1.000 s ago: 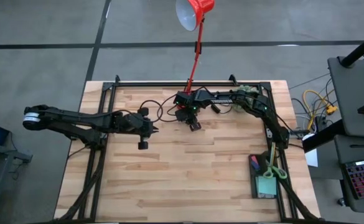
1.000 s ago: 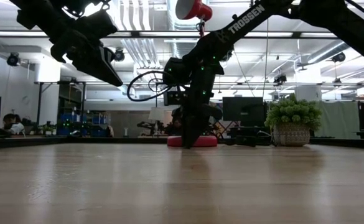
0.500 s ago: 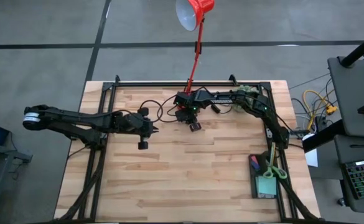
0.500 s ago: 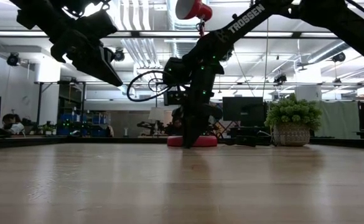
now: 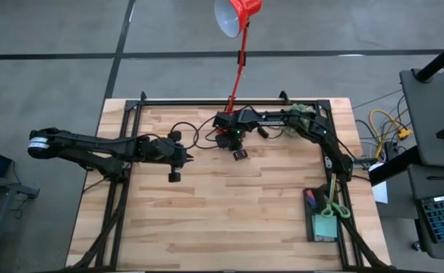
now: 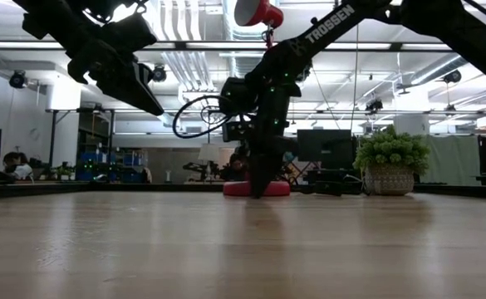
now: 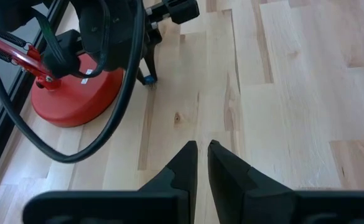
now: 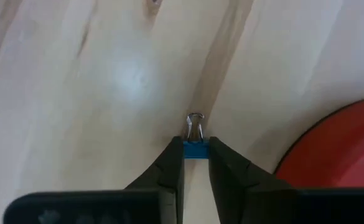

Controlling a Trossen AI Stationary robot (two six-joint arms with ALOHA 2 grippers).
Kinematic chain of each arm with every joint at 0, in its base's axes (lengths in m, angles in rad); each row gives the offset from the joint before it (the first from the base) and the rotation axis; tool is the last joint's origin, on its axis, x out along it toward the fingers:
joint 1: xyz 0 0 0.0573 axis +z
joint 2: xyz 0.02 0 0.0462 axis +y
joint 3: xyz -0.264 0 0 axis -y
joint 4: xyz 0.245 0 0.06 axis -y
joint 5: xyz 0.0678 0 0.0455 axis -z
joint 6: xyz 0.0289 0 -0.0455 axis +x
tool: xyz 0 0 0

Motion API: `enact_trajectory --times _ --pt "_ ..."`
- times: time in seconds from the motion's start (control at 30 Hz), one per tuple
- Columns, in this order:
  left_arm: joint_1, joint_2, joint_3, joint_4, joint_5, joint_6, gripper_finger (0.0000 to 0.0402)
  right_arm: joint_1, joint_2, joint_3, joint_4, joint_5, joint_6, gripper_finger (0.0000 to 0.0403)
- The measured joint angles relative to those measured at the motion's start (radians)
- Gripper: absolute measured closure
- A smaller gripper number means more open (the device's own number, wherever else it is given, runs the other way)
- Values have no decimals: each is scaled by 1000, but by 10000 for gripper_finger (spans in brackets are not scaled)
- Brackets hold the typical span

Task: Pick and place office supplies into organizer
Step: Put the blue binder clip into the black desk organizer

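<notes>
A small blue binder clip stands on the wooden table beside the red lamp's base, its wire handles lying ahead of it. My right gripper points down at the far middle of the table and is shut on the clip. My left gripper hangs shut above the table's left middle, holding nothing. The organizer sits at the near right, holding green scissors and a light-teal pad. My right gripper pinches the clip's blue body between its two fingertips, one on each side. The fingers come from above, pointing steeply down. The clip rests on the table, its wire handles sticking out beyond the fingers.
The red lamp's base stands right beside the clip, its stem and shade rising behind. A potted plant stands at the far right. Black frame rails border the table. Bare wood fills the near middle.
My right gripper's fingers have drawn together on the binder clip in the low view, while the hand stays in place. The clip has stayed on the table.
</notes>
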Motion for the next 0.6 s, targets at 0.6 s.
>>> enact_trajectory --times 0.6 --pt "0 0 0 0 0 0 379 64 -123 -7 -359 -158 252 363"
